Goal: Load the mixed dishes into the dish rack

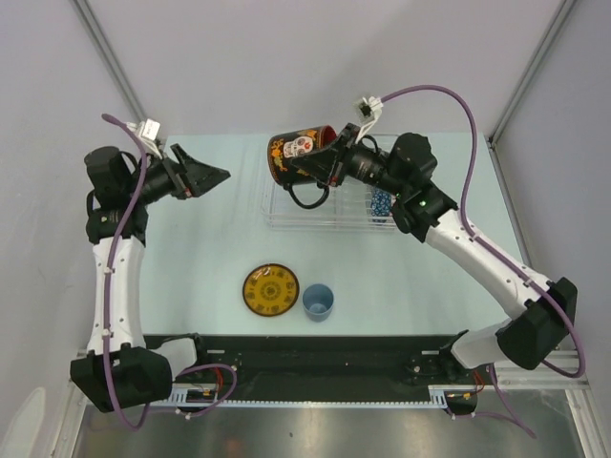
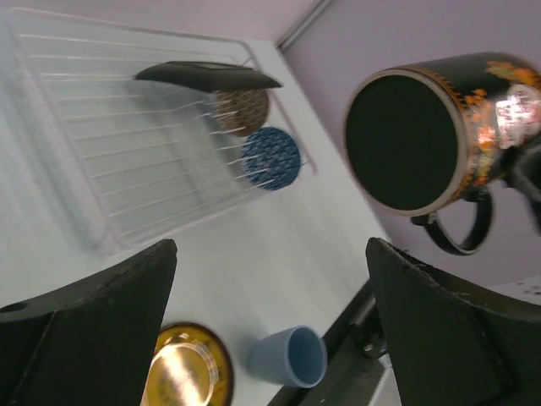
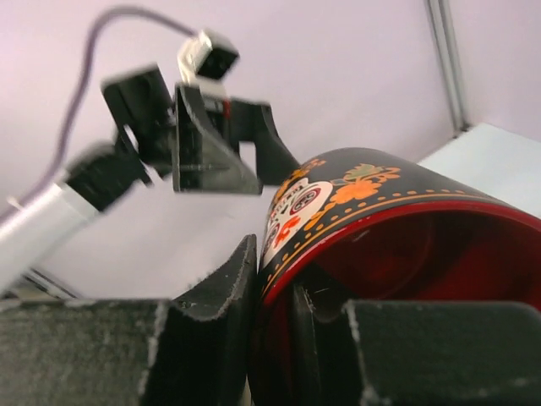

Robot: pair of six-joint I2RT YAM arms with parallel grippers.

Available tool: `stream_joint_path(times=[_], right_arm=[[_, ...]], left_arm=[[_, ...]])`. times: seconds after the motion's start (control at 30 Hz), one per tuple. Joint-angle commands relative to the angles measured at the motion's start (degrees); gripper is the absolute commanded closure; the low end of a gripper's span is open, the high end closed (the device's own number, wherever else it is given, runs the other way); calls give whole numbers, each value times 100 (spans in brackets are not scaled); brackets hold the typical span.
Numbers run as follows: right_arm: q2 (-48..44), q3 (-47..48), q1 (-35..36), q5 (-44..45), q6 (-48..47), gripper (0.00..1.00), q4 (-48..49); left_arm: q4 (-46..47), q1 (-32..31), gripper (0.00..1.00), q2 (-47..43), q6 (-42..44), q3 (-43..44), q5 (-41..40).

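Right fingers (image 3: 211, 338) clamping dark red-lined mug (image 3: 380, 194) rim, one inside

Mug (image 1: 301, 156) glossy glaze — rack (image 2: 144, 152) clear ribbed plastic — jaws matt, grainy

Looking at a robotics lab cell here: a left arm (image 1: 110, 286) and right arm (image 1: 487, 258) are sitting bolted to a black rail (image 1: 315, 348) on a pale table (image 1: 191, 277). Beyond the fingers (image 1: 205, 175), plain lilac walls (image 1: 286, 57) and aluminium posts (image 1: 108, 50) are closing in, with purple cables (image 1: 434, 87) trailing.
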Motion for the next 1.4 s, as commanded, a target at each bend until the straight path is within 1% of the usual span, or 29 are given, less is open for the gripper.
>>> stream_joint_path(times=[0.0, 0.03, 0.07, 0.1, 0.13, 0.17, 0.23, 0.27, 0.3, 0.37, 0.43, 0.5, 0.57, 0.63, 0.77, 1.1, 1.2, 1.27, 1.37], right_arm=[[196, -430, -613, 20, 2561, 100, 4023], [293, -483, -622, 82, 2721, 100, 4384], [512, -528, -623, 127, 3001, 100, 5005], [610, -615, -605, 284, 3091, 100, 5307], [706, -668, -579, 398, 3178, 100, 5588], [951, -712, -544, 617, 3327, 100, 6270], [1259, -730, -448, 881, 3486, 100, 6828], [1513, -730, -395, 1022, 3530, 100, 7292], [1638, -730, -342, 1276, 3548, 100, 7418], [1814, -695, -166, 1462, 3496, 100, 7664], [2016, -634, -61, 1568, 3408, 100, 7788], [2122, -572, 63, 1595, 3312, 100, 7824], [2183, -441, 150, 1534, 3311, 100, 7832], [2245, -335, 212, 1489, 3320, 100, 7832], [2245, -256, 256, 1410, 3285, 100, 7841], [2377, 104, 186, 1235, 3259, 100, 7815], [2386, 210, 142, 1094, 3232, 100, 7815], [2368, 245, 116, 1041, 3232, 100, 7797], [2395, 298, 98, 1059, 3285, 100, 7806]], left_arm=[[1808, 28, 0, 64, -2239, -607, 1285], [2490, 19, 0, 29, -2497, -712, 1346], [2671, -16, 1, 11, -2673, -765, 1408], [2725, -42, 0, -6, -2771, -731, 1443], [2682, -69, 0, -59, -2754, -679, 1444], [2638, -156, 1, -94, -2737, -635, 1453], [2585, -340, 0, -208, -2728, -625, 1426], [2568, -411, 0, -243, -2719, -643, 1391], [2541, -499, 0, -261, -2676, -643, 1295], [2322, -745, 0, -226, -2527, -599, 1181], [1805, -999, 0, -165, -2114, -512, 1005], [1497, -1158, 0, -77, -1833, -423, 917], [1434, -1212, 0, -24, -1665, -406, 724], [1197, -1431, 0, 20, -1507, -353, 540], [872, -1449, 0, 47, -1147, -300, 398], [441, -1633, 0, -191, -838, -388, 327], [143, -1642, 0, -235, -715, -239, 345], [-209, -1634, 0, -261, -461, -11, 258], [-228, -1634, 0, -323, -434, 52, 117]])
